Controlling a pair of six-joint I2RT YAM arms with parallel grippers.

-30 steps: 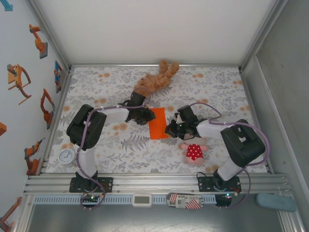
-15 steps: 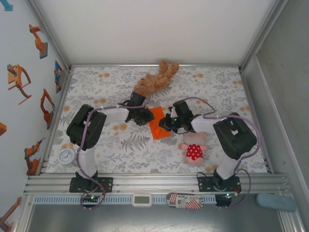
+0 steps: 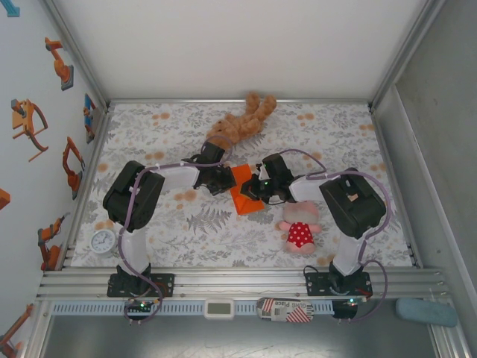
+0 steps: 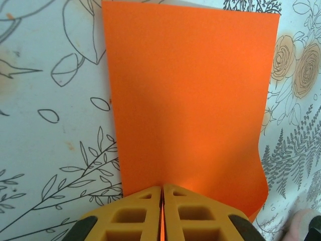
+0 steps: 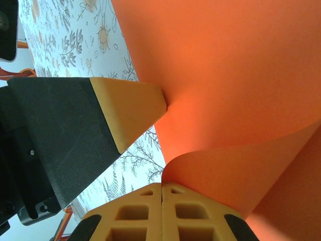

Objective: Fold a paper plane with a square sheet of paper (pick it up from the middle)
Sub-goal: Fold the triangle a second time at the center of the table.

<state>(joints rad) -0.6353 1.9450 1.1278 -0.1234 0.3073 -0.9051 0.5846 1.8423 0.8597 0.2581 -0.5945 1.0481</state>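
Observation:
The square sheet of paper (image 3: 246,195) is bright orange and lies mid-table on the flowered cloth, its right side lifted and curled over to the left. My left gripper (image 3: 225,179) is at its left edge, shut on the sheet (image 4: 190,100), and a sliver of orange shows between the yellow fingers (image 4: 135,206). My right gripper (image 3: 256,191) holds the curled-over edge, shut on the sheet (image 5: 235,60), with the paper bending up out of its jaws. The left gripper's fingertip (image 5: 130,108) sits close to the left of my right gripper (image 5: 161,184). The paper plane is out of view.
A brown plush bear (image 3: 242,123) lies just behind the left gripper. A pink doll in a red dress (image 3: 299,227) lies right in front of the right forearm. A small white clock (image 3: 103,240) sits at the front left. Metal frame walls bound the table.
The right gripper has moved left toward the left gripper, carrying the sheet's right edge up and over. The left jaws have closed onto the paper's left edge.

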